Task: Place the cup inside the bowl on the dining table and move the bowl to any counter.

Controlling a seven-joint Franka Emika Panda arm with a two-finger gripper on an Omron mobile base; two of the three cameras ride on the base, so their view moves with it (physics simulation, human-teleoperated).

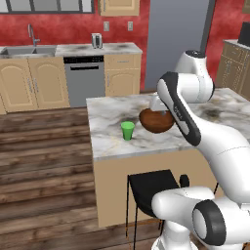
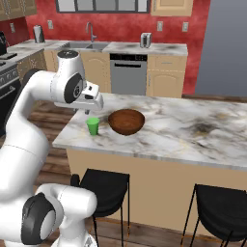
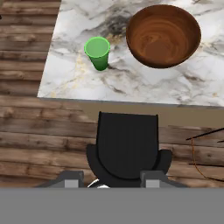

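Note:
The small green cup (image 1: pixel 127 131) (image 2: pixel 92 126) stands upright near the left front corner of the dining table (image 1: pixel 111 113) (image 2: pixel 183 130). Just to its right sits the dark brown bowl (image 1: pixel 156 121) (image 2: pixel 126 121), empty, close to the cup but apart from it. My gripper (image 2: pixel 89 111) hangs short of the table's front edge, well above and in front of the cup. In the hand view the cup (image 3: pixel 98 52) and the bowl (image 3: pixel 162 35) lie ahead, and my gripper (image 3: pixel 111 179) is open with nothing between its fingertips (image 3: pixel 72 178).
A black stool (image 3: pixel 127 146) (image 1: pixel 149 188) stands under the table's front edge, directly below my hand, and a second stool (image 2: pixel 224 205) stands to the right. The counter (image 1: pixel 97 49) (image 2: pixel 159 48) with sink, toaster and dishwasher (image 1: pixel 84 80) runs along the red back wall.

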